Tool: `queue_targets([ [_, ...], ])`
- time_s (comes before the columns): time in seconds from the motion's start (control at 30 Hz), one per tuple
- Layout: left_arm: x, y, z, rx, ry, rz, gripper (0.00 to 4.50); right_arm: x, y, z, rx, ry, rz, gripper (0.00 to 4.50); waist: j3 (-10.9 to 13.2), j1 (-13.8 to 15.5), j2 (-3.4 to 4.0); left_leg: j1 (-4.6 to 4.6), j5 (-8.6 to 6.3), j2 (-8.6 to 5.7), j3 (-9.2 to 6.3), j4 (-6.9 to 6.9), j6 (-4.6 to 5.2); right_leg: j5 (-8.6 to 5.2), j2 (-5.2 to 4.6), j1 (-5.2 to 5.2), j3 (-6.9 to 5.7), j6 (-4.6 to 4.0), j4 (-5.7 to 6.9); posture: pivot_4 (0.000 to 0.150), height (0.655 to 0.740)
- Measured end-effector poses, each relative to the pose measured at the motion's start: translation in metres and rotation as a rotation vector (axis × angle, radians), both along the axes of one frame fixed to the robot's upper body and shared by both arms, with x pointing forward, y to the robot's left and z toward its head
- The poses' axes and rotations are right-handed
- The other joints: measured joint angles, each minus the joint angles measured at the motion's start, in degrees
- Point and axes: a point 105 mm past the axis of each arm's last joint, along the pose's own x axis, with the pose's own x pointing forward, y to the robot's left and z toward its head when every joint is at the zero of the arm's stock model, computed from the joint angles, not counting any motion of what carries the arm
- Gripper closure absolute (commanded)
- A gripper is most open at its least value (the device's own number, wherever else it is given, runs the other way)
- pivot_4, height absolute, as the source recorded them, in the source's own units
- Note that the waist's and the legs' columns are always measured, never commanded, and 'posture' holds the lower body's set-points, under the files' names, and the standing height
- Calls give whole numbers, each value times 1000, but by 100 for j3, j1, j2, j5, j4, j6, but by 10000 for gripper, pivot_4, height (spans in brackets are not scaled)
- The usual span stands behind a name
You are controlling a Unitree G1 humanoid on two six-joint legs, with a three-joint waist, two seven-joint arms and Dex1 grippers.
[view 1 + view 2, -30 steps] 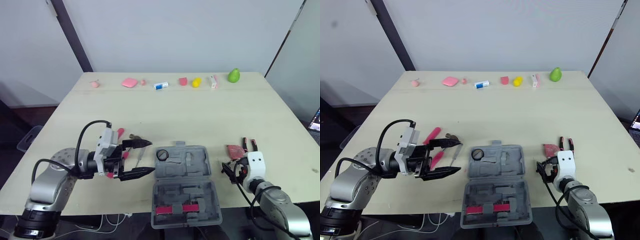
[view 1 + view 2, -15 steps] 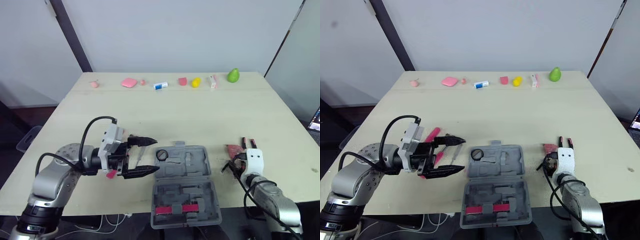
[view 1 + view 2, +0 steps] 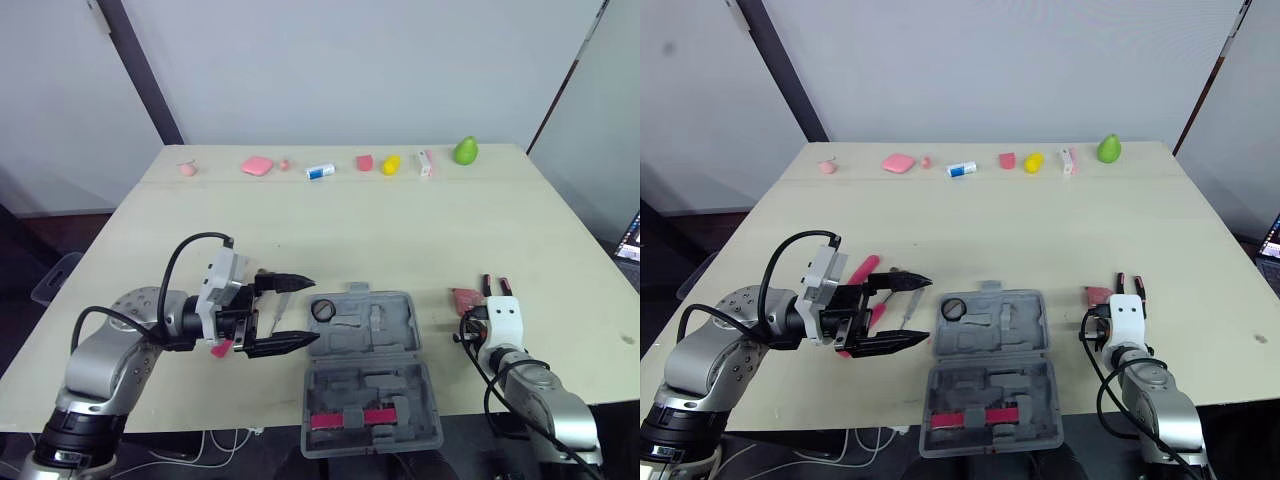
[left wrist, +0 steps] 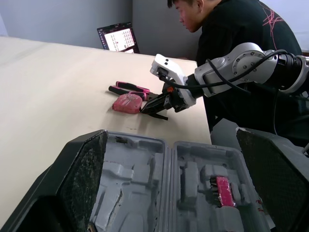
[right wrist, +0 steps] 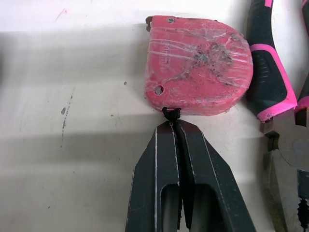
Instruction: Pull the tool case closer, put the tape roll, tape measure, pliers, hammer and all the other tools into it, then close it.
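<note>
Right wrist view: right gripper (image 5: 175, 123) has closed in, jaws pinched on the tape measure's (image 5: 200, 67) loop, ready to lift; left gripper (image 3: 312, 311) gapes empty at case's (image 3: 365, 340) 9 o'clock.

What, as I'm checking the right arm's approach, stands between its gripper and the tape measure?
Nothing visible. The right gripper, jaws shut, points straight at the tape measure, tips right at its edge. The pliers lie beside it, off that line.
</note>
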Motion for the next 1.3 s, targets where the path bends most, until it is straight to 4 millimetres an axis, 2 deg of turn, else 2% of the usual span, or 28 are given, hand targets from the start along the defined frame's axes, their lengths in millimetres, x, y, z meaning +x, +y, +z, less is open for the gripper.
queue_targets([
  [0.3,-3,1,-1,7,0,-20,0,-18,9,4,-40,16,213,44501,1,7,1,-1,0,0,1,0,0,-1,0,-1,1,1,-1,1500,7400],
  [0.4,-9,0,-3,24,11,-45,0,-37,8,4,-80,64,355,44501,1,11,1,-2,0,0,0,0,0,-1,-1,1,0,2,-5,1500,7400],
  [0.47,-11,0,-3,24,11,-58,0,-47,15,6,-71,89,430,44501,0,14,0,0,0,0,-3,1,0,-5,1,1,-2,8,-2,1500,7400],
  [0.53,-12,0,-2,25,11,-63,0,-51,18,6,-65,97,458,44501,1,12,0,1,0,0,-3,1,0,-8,2,0,-2,11,-1,1500,7400],
  [0.57,-13,0,-2,30,12,-71,0,-62,21,3,-65,135,511,44501,1,15,1,1,0,1,-2,1,0,-9,2,0,-2,13,-1,1500,7400],
  [0.8,-15,1,-3,37,15,-91,0,-77,24,0,-42,191,561,44501,1,21,-3,-1,0,0,-3,1,0,-9,1,1,-3,13,-3,1500,7400],
  [1.3,-15,8,-7,60,19,-100,0,-89,26,-1,-27,236,593,44501,1,23,-3,-1,0,0,-3,2,0,-11,0,1,-3,17,-3,1500,7400],
])
